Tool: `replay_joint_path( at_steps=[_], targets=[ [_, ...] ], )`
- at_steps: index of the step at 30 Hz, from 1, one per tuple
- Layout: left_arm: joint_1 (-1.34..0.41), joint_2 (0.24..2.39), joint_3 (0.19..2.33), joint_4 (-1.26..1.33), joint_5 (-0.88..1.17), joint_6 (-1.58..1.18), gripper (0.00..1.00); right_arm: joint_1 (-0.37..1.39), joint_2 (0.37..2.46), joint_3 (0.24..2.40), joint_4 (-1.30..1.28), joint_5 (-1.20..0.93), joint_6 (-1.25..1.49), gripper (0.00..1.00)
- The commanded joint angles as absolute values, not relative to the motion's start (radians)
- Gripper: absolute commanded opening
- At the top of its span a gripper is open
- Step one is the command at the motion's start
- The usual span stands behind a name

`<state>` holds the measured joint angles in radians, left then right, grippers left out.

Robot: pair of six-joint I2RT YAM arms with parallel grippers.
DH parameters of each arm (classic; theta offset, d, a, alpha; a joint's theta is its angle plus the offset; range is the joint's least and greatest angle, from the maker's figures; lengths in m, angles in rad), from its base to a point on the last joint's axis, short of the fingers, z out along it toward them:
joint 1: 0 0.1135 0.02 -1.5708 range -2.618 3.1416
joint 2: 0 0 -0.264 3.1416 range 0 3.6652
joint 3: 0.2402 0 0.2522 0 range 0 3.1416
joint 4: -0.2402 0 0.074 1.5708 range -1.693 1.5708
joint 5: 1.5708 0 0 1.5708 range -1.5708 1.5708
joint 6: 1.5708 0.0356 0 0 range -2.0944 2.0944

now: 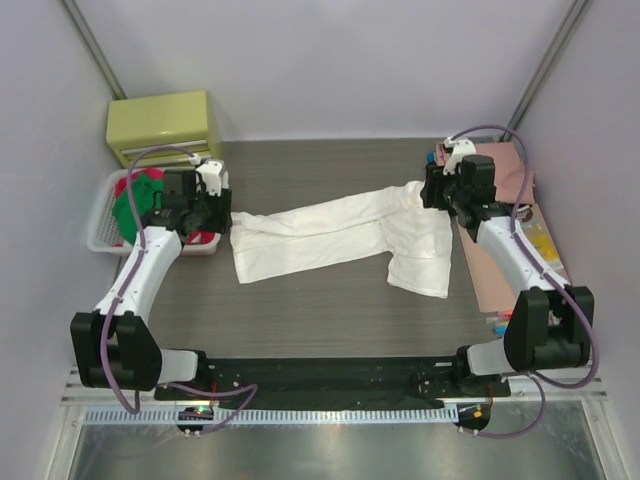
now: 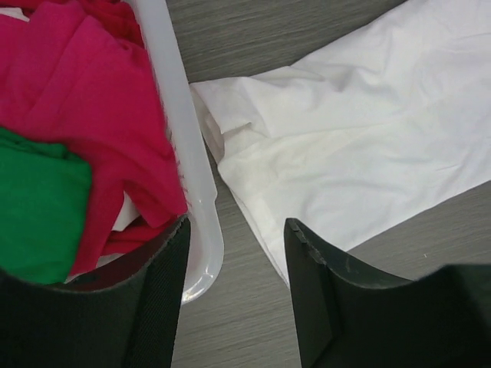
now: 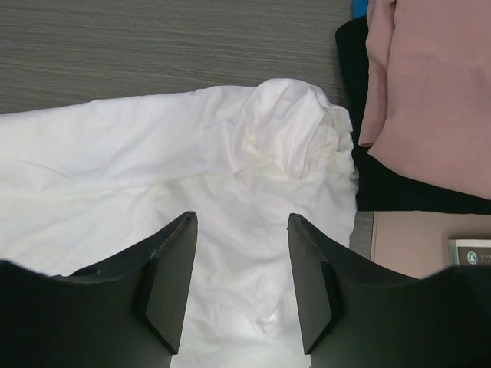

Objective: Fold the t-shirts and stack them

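A white t-shirt (image 1: 330, 235) lies stretched in a long band across the dark table, its right part hanging toward the front. My left gripper (image 1: 218, 213) hovers open at the shirt's left end. In the left wrist view this gripper (image 2: 236, 226) has the basket's rim, a strip of bare table and the shirt's edge (image 2: 360, 138) showing between its fingers. My right gripper (image 1: 433, 190) is open above the shirt's right end. In the right wrist view it (image 3: 242, 218) holds nothing, and a bunched corner (image 3: 299, 138) lies beyond it. A salmon-pink shirt (image 3: 437, 84) rests on a black one (image 3: 357, 77).
A white basket (image 2: 188, 153) sits at the left edge, holding magenta (image 2: 84, 100), green (image 2: 38, 207) and red (image 2: 115, 15) shirts. A yellow-green box (image 1: 165, 125) stands at the back left. A pinkish board (image 1: 495, 280) with a yellowish book (image 1: 540, 240) lies on the right.
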<state>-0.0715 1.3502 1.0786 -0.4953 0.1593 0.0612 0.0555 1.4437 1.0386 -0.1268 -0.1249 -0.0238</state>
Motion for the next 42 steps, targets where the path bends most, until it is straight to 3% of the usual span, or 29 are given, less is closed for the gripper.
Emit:
replay_joint_path(
  at_steps=[1,10,25,42],
  targets=[
    [-0.067,1.286,1.094,-0.655,0.212,0.075,0.52,0.072,1.321,1.003,-0.302,-0.120,0.021,0.56],
    [-0.066,1.236,1.052,-0.697,0.238,0.060,0.52,0.069,1.267,0.819,-0.376,-0.141,0.009,0.49],
    [-0.066,1.189,1.032,-0.669,0.226,0.071,0.53,0.064,1.548,0.929,-0.316,-0.140,0.029,0.44],
    [-0.066,1.197,1.016,-0.646,0.209,0.074,0.52,-0.029,1.548,0.945,-0.304,-0.115,0.006,0.43]
  ],
)
